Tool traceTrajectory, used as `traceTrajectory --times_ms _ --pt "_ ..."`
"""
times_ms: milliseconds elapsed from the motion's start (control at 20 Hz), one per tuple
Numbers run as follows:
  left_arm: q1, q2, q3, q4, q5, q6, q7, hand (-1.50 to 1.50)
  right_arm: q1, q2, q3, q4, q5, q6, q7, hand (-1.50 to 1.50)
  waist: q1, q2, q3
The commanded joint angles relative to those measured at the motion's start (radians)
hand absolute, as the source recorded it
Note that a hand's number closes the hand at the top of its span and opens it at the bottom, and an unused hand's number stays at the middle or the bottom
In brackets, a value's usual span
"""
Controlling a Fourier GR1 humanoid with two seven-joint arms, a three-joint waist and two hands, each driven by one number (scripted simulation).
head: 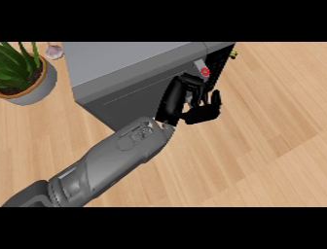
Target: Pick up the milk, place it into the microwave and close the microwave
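The milk shows in the robot hand and the microwave (134, 73) looks shut, its grey front face closed flush, so my judgement is that the carton has yet to be placed inside. I cannot see inside; the closed body hides whatever it holds.

One grey forearm (112, 163) rises from the lower left of the view to the microwave's front right corner. Which arm it is I cannot say for sure; it seems to be the left one reaching across. Its robot hand (195, 104) rests against the front of the microwave, just below the milk carton's red cap (204, 72), with fingers curled around the carton, holding it. That posture fits carrying the milk at the microwave. The other robot hand does not show.

What is left is placing the milk in the microwave and closing it.

To the left of the microwave stands a potted plant (12, 68), and behind that a small pale object (54, 50) lies near the microwave's back left corner. No brand, label or readable writing appears anywhere.
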Motion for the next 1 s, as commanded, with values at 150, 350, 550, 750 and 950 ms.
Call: traceTrajectory --times_ms 150,350,550,750,950 --pt "-0.055 -0.069 0.112 0.128 0.066 0.13 0.038 1.5 -0.008 -0.017 -0.041 0.011 -0.04 -0.008 0.012 -1.5 0.038 0.002 0.0" --pt "-0.055 -0.07 0.116 0.165 0.083 0.114 0.023 1.5 -0.005 -0.029 -0.067 0.001 -0.048 -0.017 0.018 -1.5 0.065 0.003 -0.002" --pt "-0.05 -0.044 0.081 0.203 0.09 0.071 0.01 1.5 0.009 -0.036 -0.103 -0.008 -0.062 -0.032 0.022 -1.5 0.087 0.001 -0.002" --pt "-0.053 -0.015 0.066 0.224 0.118 0.023 0.016 1.5 0.013 -0.05 -0.125 -0.015 -0.073 -0.035 0.032 -1.5 0.114 0.007 -0.003" --pt "-0.062 0.011 0.043 0.248 0.131 -0.013 0.016 -1.5 0.028 -0.045 -0.146 -0.024 -0.087 -0.052 0.037 -1.5 0.132 0.007 -0.002"
